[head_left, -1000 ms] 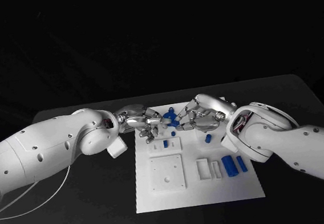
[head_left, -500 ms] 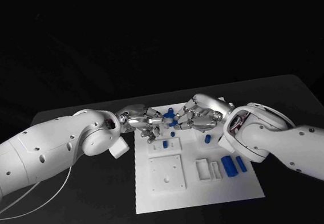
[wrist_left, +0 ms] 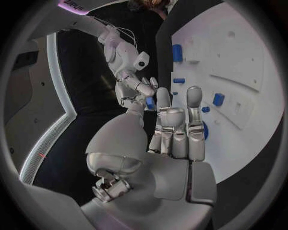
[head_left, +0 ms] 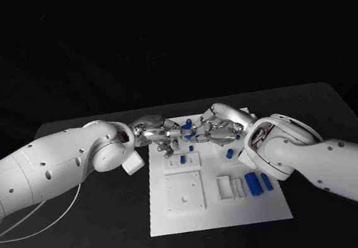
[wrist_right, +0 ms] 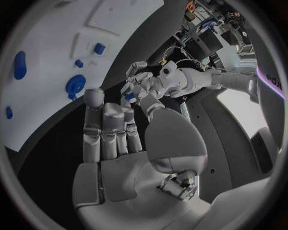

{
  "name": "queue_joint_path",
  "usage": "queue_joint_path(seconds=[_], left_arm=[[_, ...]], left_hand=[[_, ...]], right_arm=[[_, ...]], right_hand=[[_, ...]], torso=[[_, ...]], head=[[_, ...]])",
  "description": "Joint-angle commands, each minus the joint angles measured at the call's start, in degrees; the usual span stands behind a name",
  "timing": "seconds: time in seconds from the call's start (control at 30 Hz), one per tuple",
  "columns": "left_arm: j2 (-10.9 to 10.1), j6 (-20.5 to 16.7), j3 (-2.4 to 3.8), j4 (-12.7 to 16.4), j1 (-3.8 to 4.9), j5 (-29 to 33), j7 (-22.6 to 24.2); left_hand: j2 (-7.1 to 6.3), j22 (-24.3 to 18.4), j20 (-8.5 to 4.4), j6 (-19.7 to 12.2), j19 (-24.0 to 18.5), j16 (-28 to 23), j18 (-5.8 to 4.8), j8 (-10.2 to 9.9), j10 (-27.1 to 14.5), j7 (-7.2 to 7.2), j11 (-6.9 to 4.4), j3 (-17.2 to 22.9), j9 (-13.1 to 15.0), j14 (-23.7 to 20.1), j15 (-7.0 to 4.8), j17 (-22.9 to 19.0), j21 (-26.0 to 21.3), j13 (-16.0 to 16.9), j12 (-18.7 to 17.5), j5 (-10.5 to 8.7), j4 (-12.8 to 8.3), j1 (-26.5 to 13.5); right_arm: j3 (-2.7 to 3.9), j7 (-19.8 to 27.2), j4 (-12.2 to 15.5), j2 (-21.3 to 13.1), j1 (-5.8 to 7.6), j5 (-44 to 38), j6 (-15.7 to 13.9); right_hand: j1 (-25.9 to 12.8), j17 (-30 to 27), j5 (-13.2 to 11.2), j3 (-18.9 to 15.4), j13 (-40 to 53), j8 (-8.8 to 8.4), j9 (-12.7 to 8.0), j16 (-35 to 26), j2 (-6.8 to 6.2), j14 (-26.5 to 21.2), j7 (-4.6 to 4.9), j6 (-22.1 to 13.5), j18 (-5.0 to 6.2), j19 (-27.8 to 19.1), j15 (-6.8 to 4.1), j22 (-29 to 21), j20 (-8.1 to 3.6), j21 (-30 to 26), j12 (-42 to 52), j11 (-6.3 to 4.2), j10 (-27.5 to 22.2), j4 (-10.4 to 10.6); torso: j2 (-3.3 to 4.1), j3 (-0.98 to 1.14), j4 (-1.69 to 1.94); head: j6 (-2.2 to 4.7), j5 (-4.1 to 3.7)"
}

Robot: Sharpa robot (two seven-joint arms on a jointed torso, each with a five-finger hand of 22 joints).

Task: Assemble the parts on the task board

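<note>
The left hand (head_left: 161,134) is seen at the 12 o'clock end of the task board (head_left: 219,210), pinching a small blue part (wrist_left: 150,102) at its fingertips. The right hand (head_left: 216,127) faces it from 3 o'clock, fingers touching the same part; whether it grips cannot be told. Two blue cylinders (head_left: 258,182) lie at the board's 4 o'clock.

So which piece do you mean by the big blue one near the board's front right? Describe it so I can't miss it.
Start at the white task board mid-table and go to its near right corner. Two blue parts lie there side by side, right of the white slots. The one meant is the left, wider part; its neighbour is slimmer.
</note>
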Motion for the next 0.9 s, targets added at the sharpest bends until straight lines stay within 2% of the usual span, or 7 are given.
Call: queue_joint_path(seconds=[0.03, 0.4, 0.43, 0.57, 0.63, 0.77, 0.9], left_arm=[[0.16, 0.42, 0.03, 0.13, 0.00, 0.89, 0.86], [0.24, 0.69, 0.03, 0.09, 0.00, 1.50, 0.97], [0.24, 0.73, 0.03, 0.10, 0.00, 1.56, 0.99], [0.23, 0.94, 0.03, 0.10, 0.00, 1.78, 1.01], [0.21, 1.08, 0.03, 0.10, 0.00, 1.87, 1.09], [0.22, 1.27, 0.04, 0.11, 0.00, 2.09, 1.26], [0.23, 1.29, 0.04, 0.15, 0.00, 2.43, 1.32]], left_hand=[[0.69, 1.05, -0.03, -0.14, -0.43, 0.04, 0.41, -0.03, -0.36, -0.07, -0.23, 0.75, -0.11, 0.02, 0.26, 0.06, 0.31, -0.08, -0.09, 0.43, -0.18, 0.43], [2.67, 1.06, -0.18, -0.37, -0.47, 0.13, 0.28, 0.24, -0.23, -0.28, -0.36, 4.50, 0.07, 0.04, 0.12, 0.20, 0.34, -0.37, -0.39, 2.08, -3.42, 1.88], [2.87, 1.06, -0.20, -0.38, -0.49, 0.20, 0.27, 0.38, -0.22, -0.32, -0.41, 5.04, 0.18, 0.09, 0.09, 0.38, 0.35, -0.39, -0.43, 2.60, -3.99, 2.20], [3.20, 1.10, -0.30, -0.94, -0.55, 0.29, 0.22, 1.39, -0.10, -0.42, -0.46, 7.58, 1.12, 0.10, 0.03, 0.60, 0.47, -0.55, -0.65, 6.83, -5.99, 2.44], [3.30, 1.12, -0.40, -1.40, -0.62, 0.58, 0.21, 3.14, 0.27, -0.59, -0.58, 10.76, 2.91, 0.33, -0.09, 1.39, 0.70, -0.69, -0.83, 9.05, -8.31, 1.53], [3.83, 1.15, -0.53, -1.86, -0.68, 0.90, 0.25, 4.83, 1.00, -0.55, -0.66, 14.30, 5.59, 0.66, -0.19, 2.47, 1.14, -0.94, -1.23, 10.79, -11.00, 0.37], [4.27, 1.10, -0.56, -1.89, -0.85, 0.91, 0.35, 4.72, 1.33, -0.54, -0.68, 16.00, 7.45, 0.97, -0.21, 3.16, 1.81, -0.83, -1.37, 10.77, -12.97, -1.22]], right_arm=[[0.00, -0.14, -0.04, 0.12, -0.05, -0.67, -0.28], [0.00, -0.33, -0.22, 0.34, -0.05, -1.01, 0.00], [0.00, -0.36, -0.25, 0.36, -0.05, -1.07, 0.05], [0.00, -0.44, -0.32, 0.43, -0.05, -1.23, 0.20], [0.00, -0.55, -0.38, 0.46, -0.05, -1.36, 0.33], [0.00, -0.72, -0.45, 0.49, -0.05, -1.50, 0.52], [0.00, -0.88, -0.53, 0.54, -0.05, -1.68, 0.67]], right_hand=[[0.09, 0.07, 0.30, 0.31, 0.02, 0.15, 0.05, -0.11, -0.70, 0.11, -0.14, 0.16, -0.64, 2.30, -0.25, 2.87, -0.36, 0.19, -0.14, -0.21, 0.14, 0.04], [0.06, 0.08, 0.38, 0.57, -0.03, 0.16, 0.07, -0.16, -0.88, 0.11, -0.14, 0.17, -0.64, 2.29, -0.25, 2.86, -0.37, 0.29, -0.19, -0.21, 0.15, 0.19], [0.06, 0.08, 0.38, 0.57, -0.03, 0.16, 0.07, -0.16, -0.88, 0.11, -0.14, 0.17, -0.64, 2.29, -0.25, 2.86, -0.37, 0.29, -0.19, -0.21, 0.15, 0.19], [0.06, 0.08, 0.38, 0.57, -0.03, 0.16, 0.07, -0.16, -0.88, 0.11, -0.14, 0.17, -0.64, 2.29, -0.25, 2.86, -0.37, 0.29, -0.19, -0.21, 0.15, 0.19], [0.06, 0.08, 0.38, 0.57, -0.03, 0.16, 0.07, -0.16, -0.88, 0.11, -0.14, 0.17, -0.64, 2.29, -0.25, 2.86, -0.37, 0.29, -0.19, -0.21, 0.15, 0.19], [0.02, 0.05, 0.37, 0.57, -0.05, 0.15, 0.08, -0.21, -0.92, 0.11, -0.15, 0.17, -0.64, 2.26, -0.25, 2.82, -0.37, 0.15, -0.22, -0.21, 0.14, 0.27], [-0.05, -0.01, 0.35, 0.54, -0.15, 0.14, 0.07, -0.29, -1.00, 0.10, -0.14, 0.12, -0.65, 2.25, -0.25, 2.79, -0.37, 0.06, -0.34, -0.20, 0.06, 0.36]], torso=[[-0.01, 0.02, 0.01], [0.00, 0.05, -0.02], [0.00, 0.06, -0.03], [0.01, 0.07, -0.02], [0.01, 0.06, -0.01], [0.00, 0.05, -0.01], [0.00, 0.04, -0.02]], head=[[0.01, 0.04], [0.01, 0.02], [0.00, 0.00], [-0.05, 0.01], [-0.04, -0.02], [-0.05, -0.03], [-0.07, -0.12]])
